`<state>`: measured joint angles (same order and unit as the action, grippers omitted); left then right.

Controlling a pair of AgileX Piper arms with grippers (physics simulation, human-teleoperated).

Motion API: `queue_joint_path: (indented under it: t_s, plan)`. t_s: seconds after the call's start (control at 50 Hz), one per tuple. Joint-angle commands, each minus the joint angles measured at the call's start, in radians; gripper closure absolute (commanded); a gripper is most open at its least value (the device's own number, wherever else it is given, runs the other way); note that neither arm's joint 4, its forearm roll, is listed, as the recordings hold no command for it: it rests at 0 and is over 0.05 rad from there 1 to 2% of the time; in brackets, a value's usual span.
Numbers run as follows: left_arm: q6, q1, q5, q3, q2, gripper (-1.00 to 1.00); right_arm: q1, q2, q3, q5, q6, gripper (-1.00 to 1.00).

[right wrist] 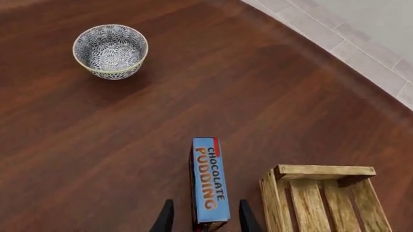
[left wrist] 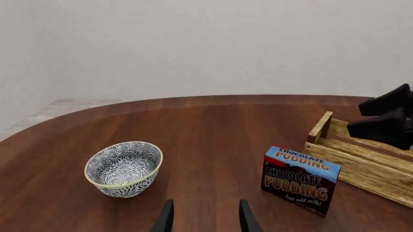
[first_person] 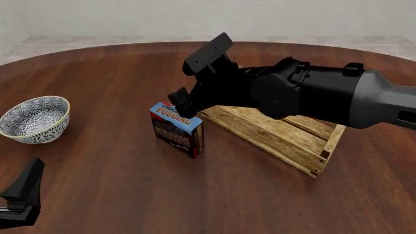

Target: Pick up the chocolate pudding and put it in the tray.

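Front view showed the right gripper [first_person: 183, 101] lowered over the top of the chocolate pudding [first_person: 177, 129], the long dark arm reaching across the tray [first_person: 276, 135] to get there. The carton stood upright on the surface [first_person: 117, 185], just beside the tray's near end and not touching it as far as could be seen. The right wrist view looked straight down on the carton's blue top [right wrist: 210, 180], with one finger [right wrist: 166, 217] on each side of its narrow width and a gap showing between finger and carton on both sides. So the right gripper was open and straddling the carton, not yet clamped on it. That approach across the thin dimension seemed sensible, since the spread fingers could not span the carton's long face. The carton standing so near the tray [right wrist: 322, 198] meant only a short lift and carry would be needed, though the raised end board would have to be cleared.

The left gripper [left wrist: 204, 216] hung low and well away from the carton, near the patterned bowl [first_person: 34, 118], fingers parted and holding nothing, apparently parked out of the way. The bowl stood far from the carton and played no part.
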<state>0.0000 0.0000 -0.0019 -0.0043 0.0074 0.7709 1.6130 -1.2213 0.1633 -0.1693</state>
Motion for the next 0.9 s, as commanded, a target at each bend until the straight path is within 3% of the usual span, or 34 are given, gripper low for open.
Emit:
queue_joint_path:
  t_s: [0.02,0.9]
  plan:
    - [0.0,0.0,0.0,0.0,0.0,-1.0,-0.004,0.02,0.006,-0.012,-0.005,-1.0]
    - [0.0,0.0,0.0,0.0,0.0,-1.0,-0.024,0.112,0.003,-0.056,0.012,-1.0]
